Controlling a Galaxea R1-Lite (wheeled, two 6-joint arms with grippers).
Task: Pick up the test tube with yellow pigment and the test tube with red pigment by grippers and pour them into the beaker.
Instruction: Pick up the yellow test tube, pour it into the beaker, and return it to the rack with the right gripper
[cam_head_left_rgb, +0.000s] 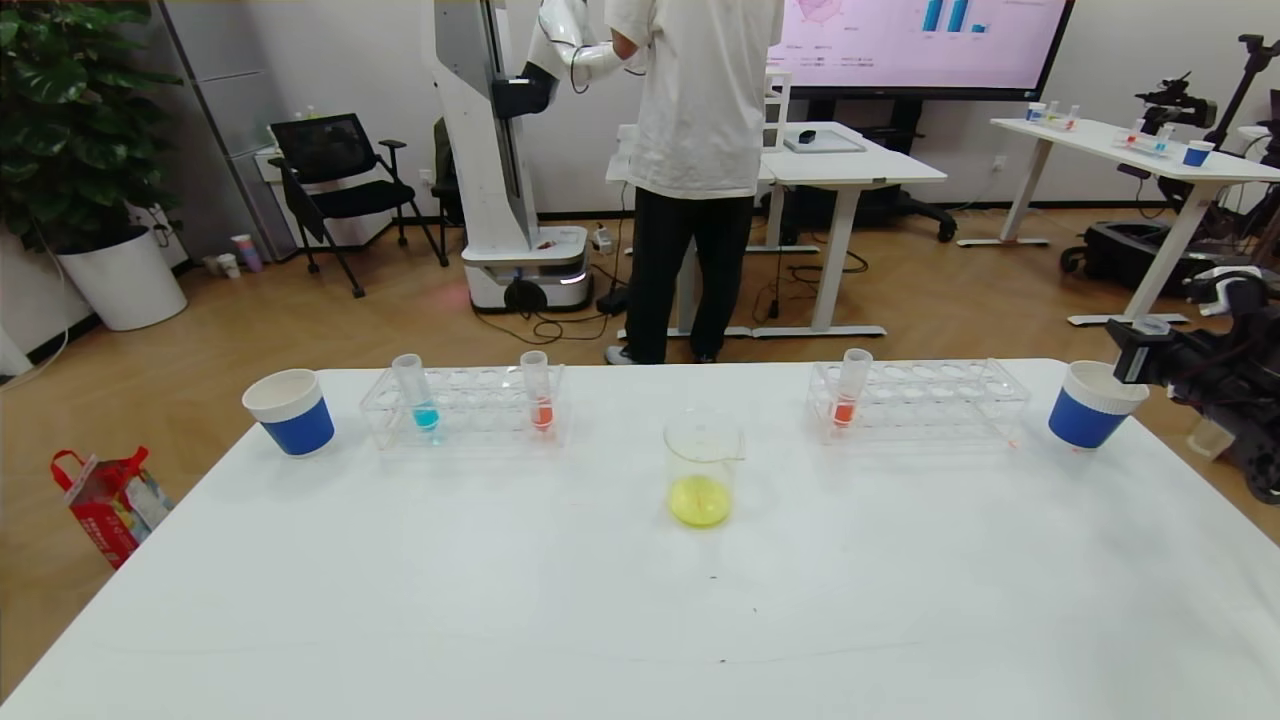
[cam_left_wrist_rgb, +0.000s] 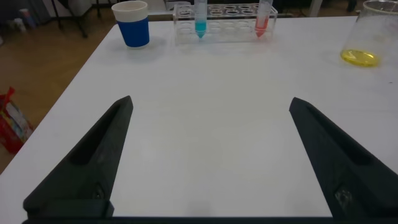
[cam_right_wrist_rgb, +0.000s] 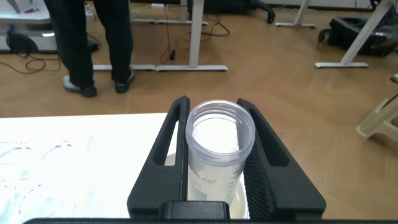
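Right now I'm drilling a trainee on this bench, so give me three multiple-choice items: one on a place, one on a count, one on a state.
1. Where does the beaker stand?
A. Between the two racks
B. Inside the left rack
C. Beside the left cup

2. How many tubes with red liquid stand in the racks?
A. One
B. Two
C. Three

3. The right gripper is:
A. Open and empty
B. Shut on a clear tube
C. Holding a cup

Answers: 1 A, it stands between the left rack and right rack. 2 B, each rack holds one. 3 B, its fingers clasp the clear tube.
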